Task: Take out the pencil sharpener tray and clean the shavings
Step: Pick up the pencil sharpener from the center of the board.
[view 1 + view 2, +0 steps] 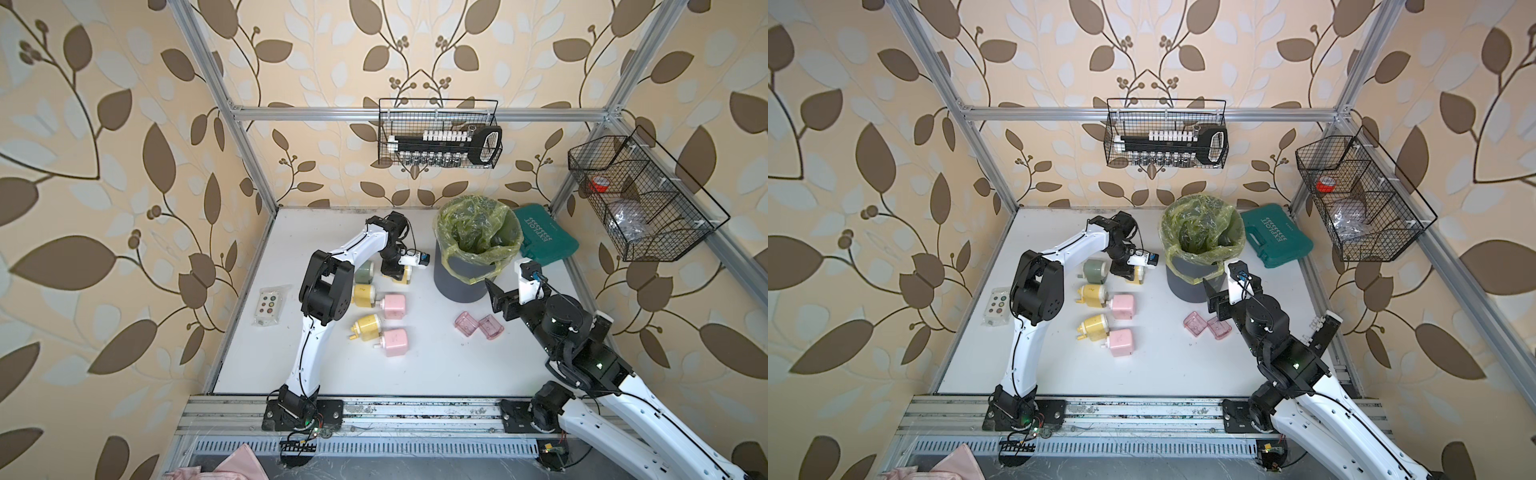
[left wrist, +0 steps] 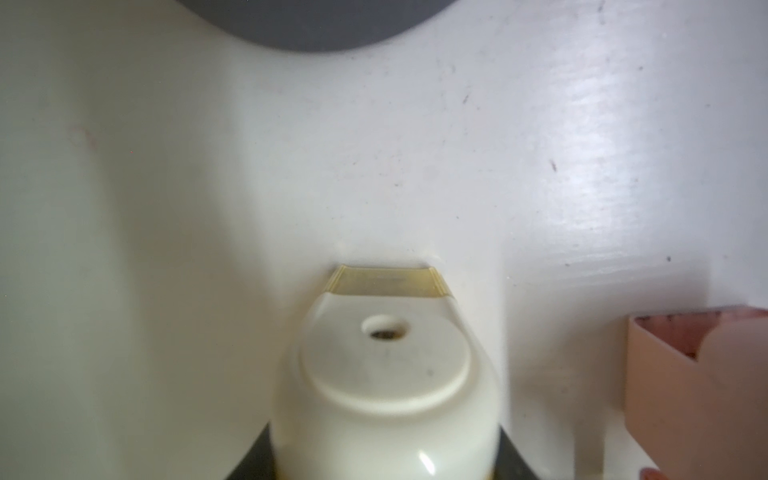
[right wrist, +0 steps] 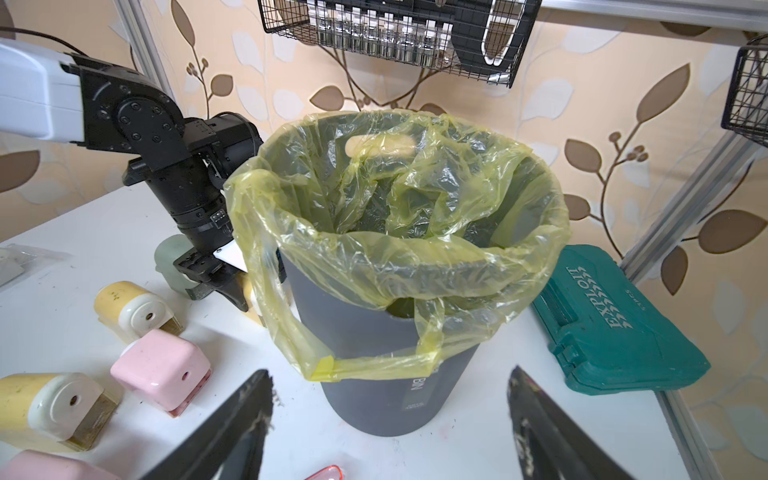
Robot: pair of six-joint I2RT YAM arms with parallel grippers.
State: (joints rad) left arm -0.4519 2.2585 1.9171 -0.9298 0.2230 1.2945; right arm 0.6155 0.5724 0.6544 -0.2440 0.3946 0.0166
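— White tabletop (image 1: 415, 374), leafy walls (image 1: 124, 166). What has the left gripper (image 1: 392, 270) got?
— It's clamped on a yellow sharpener (image 2: 386, 395) toward the far edge, just beside the grey bin (image 1: 459, 286). The tray (image 2: 388, 282) sits pushed into it (contents too blurred to read).
— The right gripper (image 3: 390, 372)?
— Jaws spread, holding nothing, facing the bin. A yellow-green bag (image 3: 395, 249) lines it; I can't tell what's at the bottom.
— Other trays?
— A pink tray (image 1: 467, 324) and a second pink tray (image 1: 490, 327) lie out side by side, between bin and near edge. Brownish shavings (image 3: 93, 419) show through the tray wall of a second yellow sharpener (image 3: 25, 399), mid-table.
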